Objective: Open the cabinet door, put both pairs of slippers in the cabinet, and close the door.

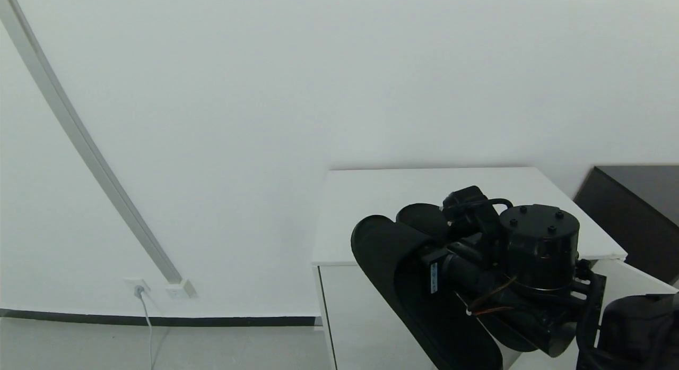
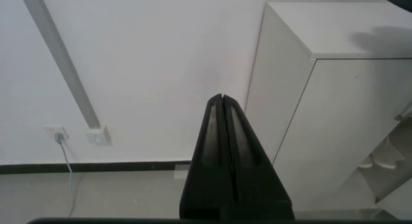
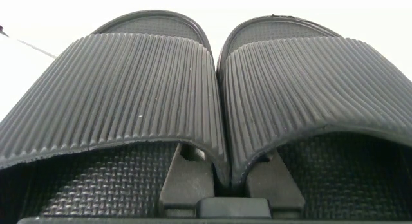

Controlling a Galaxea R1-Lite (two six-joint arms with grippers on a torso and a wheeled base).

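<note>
A pair of black slippers (image 1: 395, 274) hangs in front of the white cabinet (image 1: 414, 200), level with its top front edge. My right gripper (image 3: 225, 169) is shut on them. Its fingers (image 3: 187, 182) reach under the two ribbed straps (image 3: 129, 89) and pinch the inner edges together. The slippers lie side by side, toes pointing away from the wrist. My left gripper (image 2: 222, 103) is shut on nothing and points at the wall to the left of the cabinet (image 2: 335, 102). A white shelf (image 2: 393, 153) shows inside the cabinet, so its door stands open.
A dark piece of furniture (image 1: 636, 211) stands right of the cabinet. On the wall to the left run a slanted grey cable duct (image 1: 79, 136) and a socket with a cord (image 1: 139, 291). Bare grey floor (image 1: 159, 349) lies left of the cabinet.
</note>
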